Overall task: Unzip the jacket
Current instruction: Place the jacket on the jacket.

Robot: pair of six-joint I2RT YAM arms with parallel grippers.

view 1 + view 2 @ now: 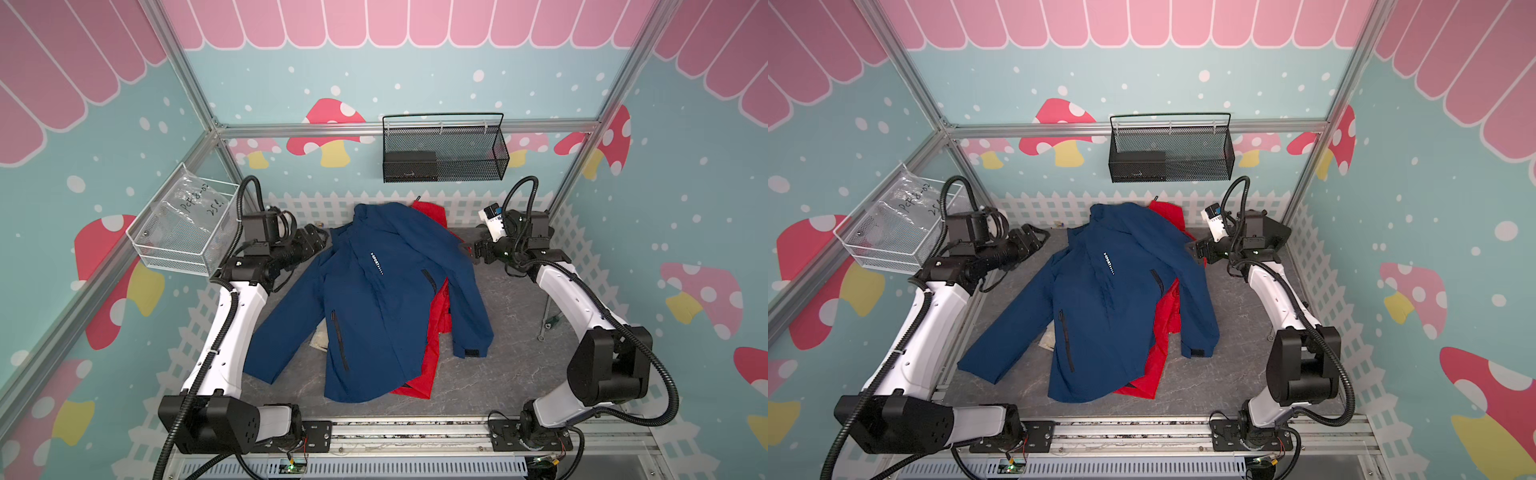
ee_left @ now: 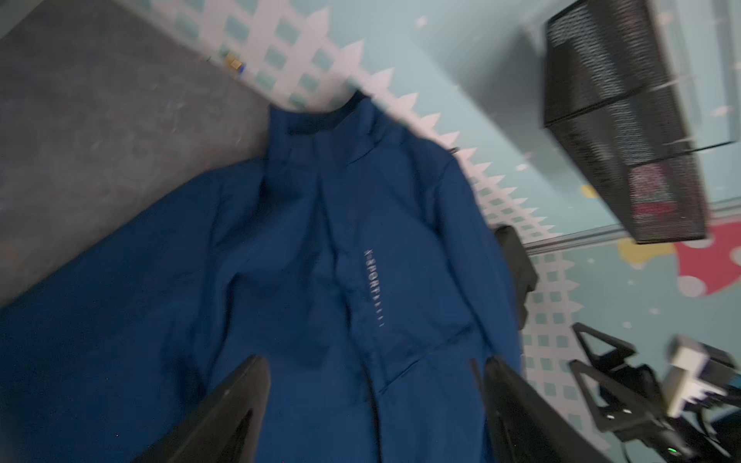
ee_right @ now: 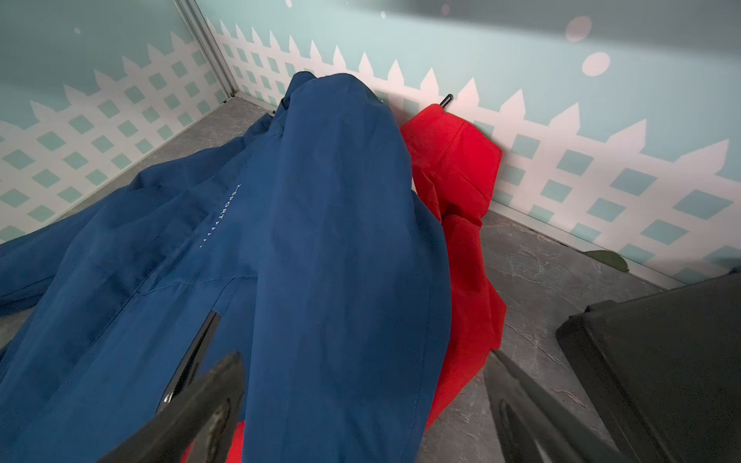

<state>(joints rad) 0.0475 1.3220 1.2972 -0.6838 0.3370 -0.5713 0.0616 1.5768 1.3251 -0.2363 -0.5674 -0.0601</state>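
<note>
Jacket [image 1: 374, 299], blue, front closed, flat on grey desk [image 1: 519, 332], over red garment [image 1: 436, 320]. Left fingers [image 2: 228, 413] spread, empty, beside one shoulder. Right fingers [image 3: 200, 409] spread, empty, beside other.

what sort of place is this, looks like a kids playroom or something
Most likely a robot test cell, dressed up playfully: an aluminium frame holds printed mushroom wall panels, and a left arm and right arm are bolted to a front rail.
</note>
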